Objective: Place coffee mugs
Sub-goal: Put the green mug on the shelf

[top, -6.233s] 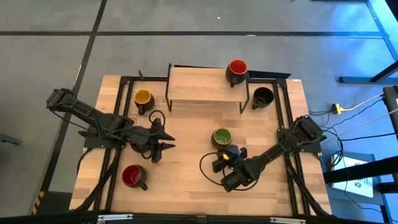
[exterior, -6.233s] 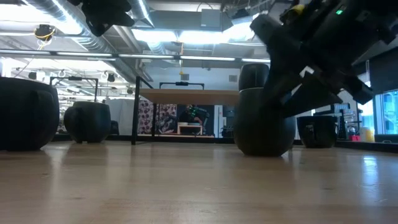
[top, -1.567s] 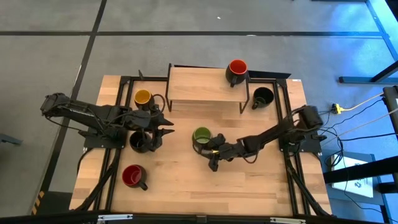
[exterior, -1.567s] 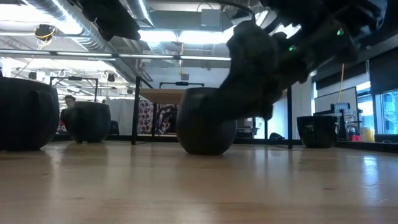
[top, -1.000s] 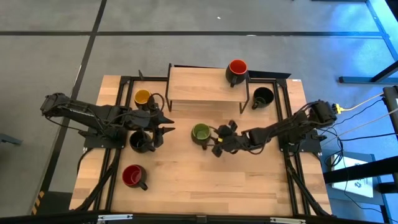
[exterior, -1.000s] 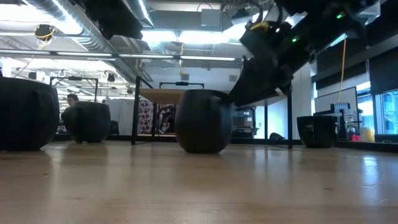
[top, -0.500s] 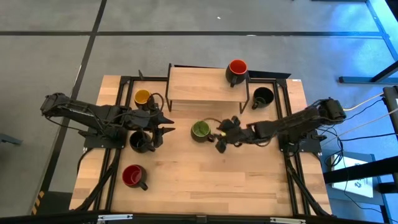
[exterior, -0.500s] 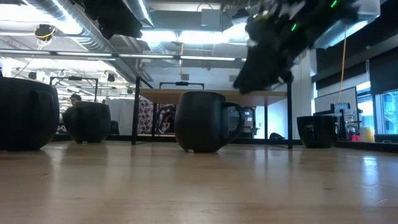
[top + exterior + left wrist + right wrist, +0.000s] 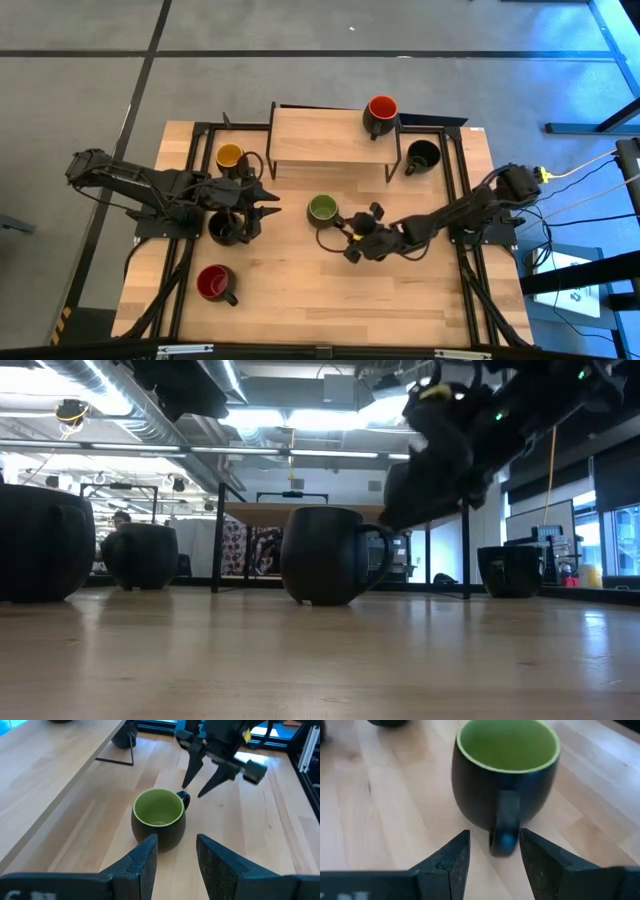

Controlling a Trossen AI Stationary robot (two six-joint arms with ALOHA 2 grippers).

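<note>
The green-lined black mug [image 9: 322, 209] stands upright on its base at mid-table, its handle [image 9: 505, 822] turned toward my right gripper [image 9: 352, 237]. That gripper is open and hovers just off the handle, one finger on either side of it, touching nothing; it hangs above the mug [image 9: 325, 555] in the low view. My left gripper [image 9: 268, 208] is open and waits left of the green mug [image 9: 159, 817], above a black-lined mug [image 9: 225, 228]. A red-lined mug [image 9: 380, 110] sits on the shelf.
A low wooden shelf [image 9: 325, 140] on thin black legs stands at the far side. A yellow-lined mug [image 9: 230, 157] is left of it and a black-lined mug [image 9: 423, 155] right of it. Another red-lined mug [image 9: 213, 283] sits near the front left. Bare tabletop lies in front of the green mug.
My right gripper is at the green mug's handle, a little higher than before. The green mug now stands free and upright with its handle showing in the low view. My left arm has shifted a little.
</note>
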